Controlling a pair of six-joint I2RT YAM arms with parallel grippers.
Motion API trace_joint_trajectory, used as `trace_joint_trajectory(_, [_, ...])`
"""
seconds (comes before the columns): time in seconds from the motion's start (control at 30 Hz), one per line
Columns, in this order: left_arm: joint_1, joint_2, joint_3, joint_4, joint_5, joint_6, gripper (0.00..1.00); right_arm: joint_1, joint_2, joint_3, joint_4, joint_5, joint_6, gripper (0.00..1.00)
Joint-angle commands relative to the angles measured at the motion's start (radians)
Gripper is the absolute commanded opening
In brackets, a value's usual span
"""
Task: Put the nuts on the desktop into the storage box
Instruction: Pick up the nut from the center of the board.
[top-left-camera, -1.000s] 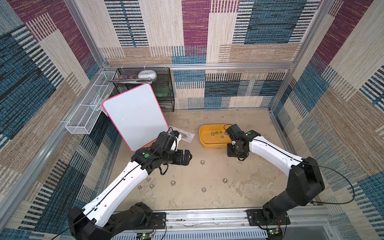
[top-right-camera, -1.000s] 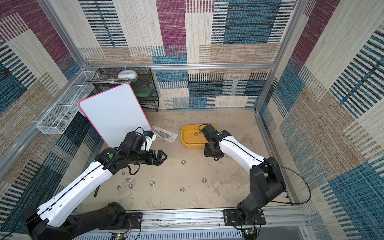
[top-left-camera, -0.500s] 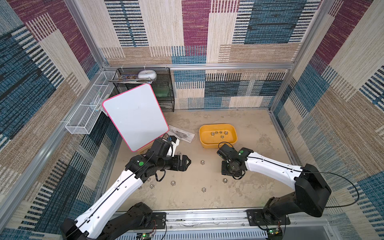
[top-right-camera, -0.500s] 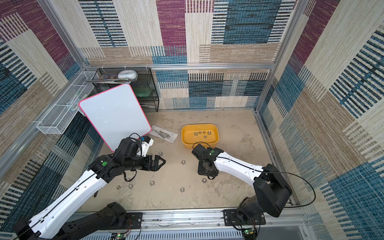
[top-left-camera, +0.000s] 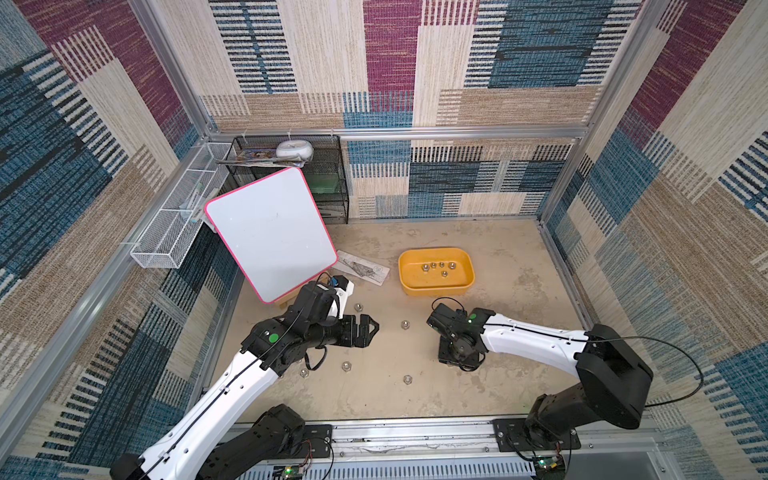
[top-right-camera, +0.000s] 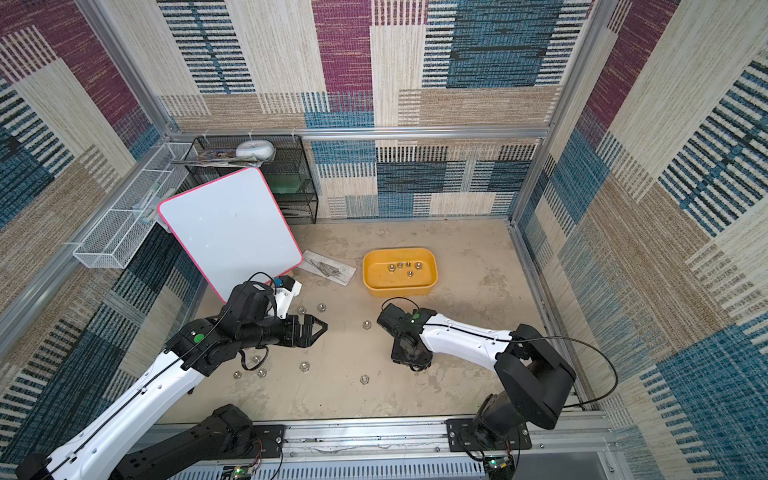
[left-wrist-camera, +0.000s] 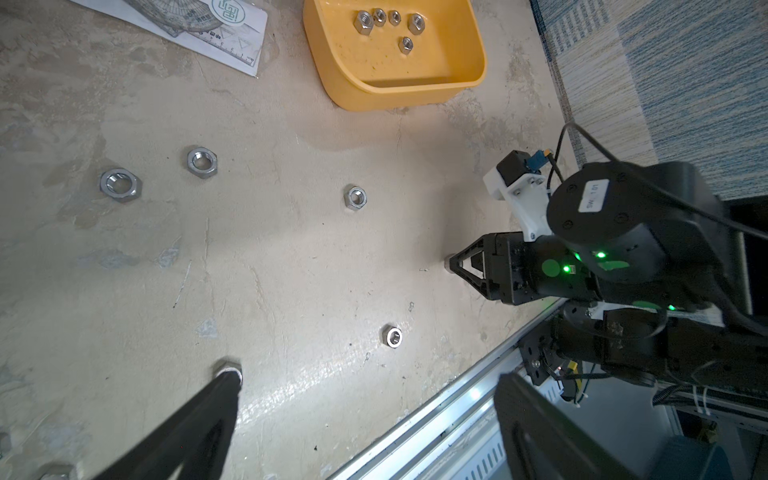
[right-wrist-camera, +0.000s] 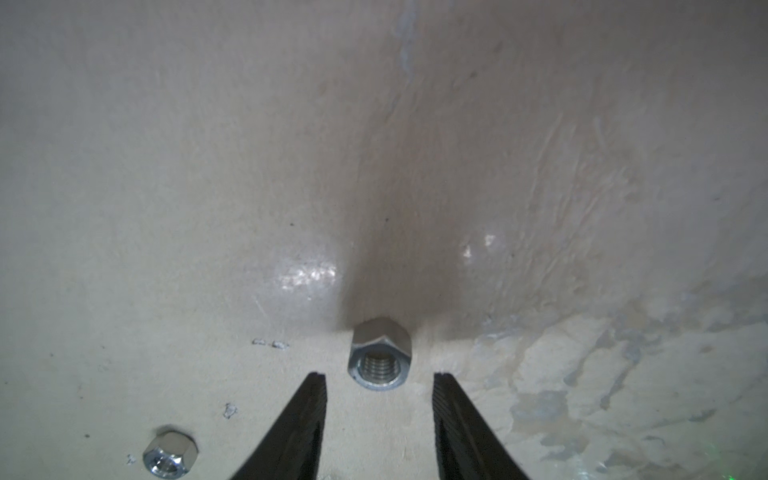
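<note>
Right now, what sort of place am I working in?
Likely a robot test cell dressed as an office: woven wall panels on an aluminium frame, a whiteboard and mesh shelf.

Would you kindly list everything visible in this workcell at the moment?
storage box: one, mustard yellow, back of the desktop
boxed nuts: five, silver, inside the storage box
loose nuts: at least eight, silver, scattered on the desktop
whiteboard: one, white with pink rim, leaning at left
ruler card: one, white, between whiteboard and storage box
mesh shelf: one, black, back left corner
wire basket: one, white, left wall
left gripper: black, open, above the desktop
right gripper: black, open, flanking one loose nut
</note>
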Motion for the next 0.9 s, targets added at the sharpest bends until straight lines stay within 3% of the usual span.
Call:
trace_joint_trajectory(0.0, [0.0, -0.004, 0.0, -0.009, 0.015, 0.0, 1.0, 0.003, 0.009, -0.01, 0.016, -0.001, 0.026, 0.48])
trace_joint_trajectory(0.3, [0.0, -0.001, 0.003, -0.011, 0.013, 0.005, 1.0, 0.003, 0.08, 0.023, 0.036, -0.004, 0.007, 0.45])
trace_joint_trajectory(0.57, [0.0, -0.002, 0.001, -0.011, 0.006, 0.006, 1.0, 0.003, 0.081, 0.038, 0.027, 0.001, 0.002, 0.26])
trace_joint_trajectory(0.87, [0.0, 0.005, 0.009, -0.011, 0.0, 0.008, 1.0, -0.016, 0.089, 0.15, -0.072, 0.092, -0.048, 0.28])
